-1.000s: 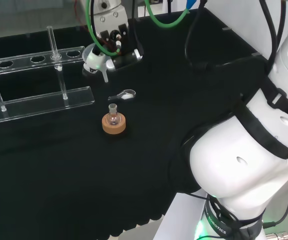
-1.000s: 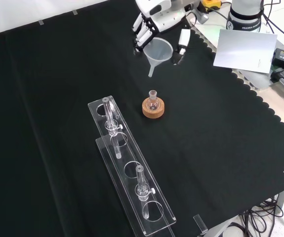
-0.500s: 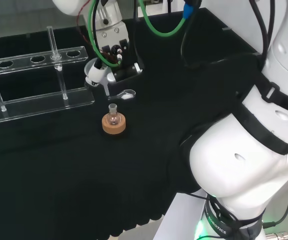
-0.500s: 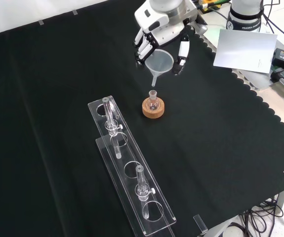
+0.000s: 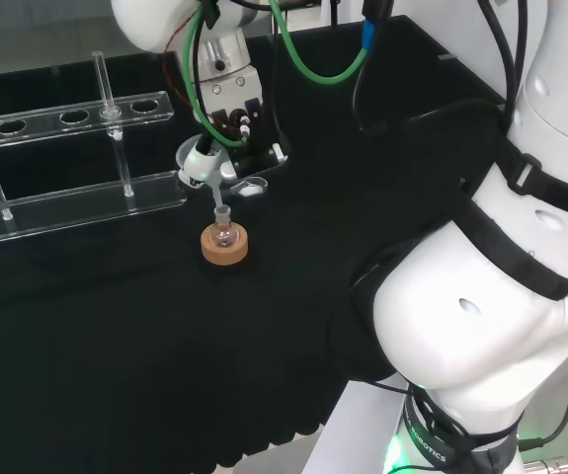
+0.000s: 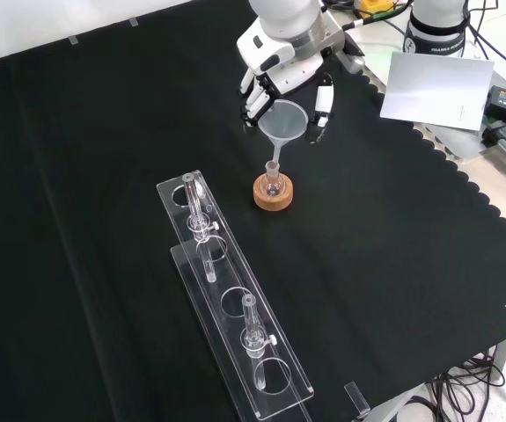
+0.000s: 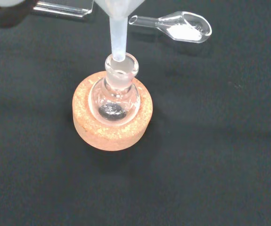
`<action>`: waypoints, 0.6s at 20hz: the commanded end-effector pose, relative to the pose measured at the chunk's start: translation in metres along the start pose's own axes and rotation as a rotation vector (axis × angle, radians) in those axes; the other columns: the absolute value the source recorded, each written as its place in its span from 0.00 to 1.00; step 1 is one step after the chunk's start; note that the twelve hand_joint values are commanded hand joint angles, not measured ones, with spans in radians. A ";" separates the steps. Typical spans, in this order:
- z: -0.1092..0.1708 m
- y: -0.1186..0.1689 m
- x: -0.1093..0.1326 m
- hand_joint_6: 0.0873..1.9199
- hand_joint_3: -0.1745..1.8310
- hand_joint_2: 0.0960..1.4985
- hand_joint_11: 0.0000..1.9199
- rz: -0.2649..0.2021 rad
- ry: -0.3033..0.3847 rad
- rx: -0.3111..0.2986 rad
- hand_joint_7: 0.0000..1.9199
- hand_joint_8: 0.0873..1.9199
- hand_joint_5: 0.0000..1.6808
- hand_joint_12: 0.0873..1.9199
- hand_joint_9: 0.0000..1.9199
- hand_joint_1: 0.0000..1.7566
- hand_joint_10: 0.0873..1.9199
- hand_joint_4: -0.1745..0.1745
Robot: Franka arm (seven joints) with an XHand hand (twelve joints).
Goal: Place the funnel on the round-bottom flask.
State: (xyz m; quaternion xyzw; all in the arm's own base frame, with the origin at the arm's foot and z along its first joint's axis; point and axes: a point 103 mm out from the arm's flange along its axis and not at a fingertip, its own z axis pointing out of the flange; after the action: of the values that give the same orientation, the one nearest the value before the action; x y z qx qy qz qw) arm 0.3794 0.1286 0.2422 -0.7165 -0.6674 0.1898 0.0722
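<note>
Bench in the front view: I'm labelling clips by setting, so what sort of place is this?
Probably a chemistry lab bench: a flask on a cork ring, a funnel in the hand, and a clear tube rack.

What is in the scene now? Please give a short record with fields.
hand: holds the funnel by its bowl
funnel stem: at the mouth of the flask
flask: upright on the cork ring
spoon: lies on the cloth beside the flask, white powder in it
rack: clear, with tubes

Clear tube rack (image 6: 235,308), glass scoop (image 7: 180,28)
</note>
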 end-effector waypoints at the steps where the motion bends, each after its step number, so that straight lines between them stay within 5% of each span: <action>1: 0.003 0.001 -0.004 0.30 0.32 0.47 0.36 0.002 0.007 0.003 0.42 0.40 0.35 0.60 0.58 0.45 0.26 0.33; 12: 0.015 0.008 0.004 0.30 0.32 0.47 0.36 -0.004 0.010 0.001 0.42 0.40 0.35 0.60 0.57 0.45 0.27 0.33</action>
State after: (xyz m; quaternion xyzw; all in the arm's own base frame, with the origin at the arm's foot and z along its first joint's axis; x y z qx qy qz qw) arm 0.3793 0.1265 0.2298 -0.7148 -0.6701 0.1850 0.0758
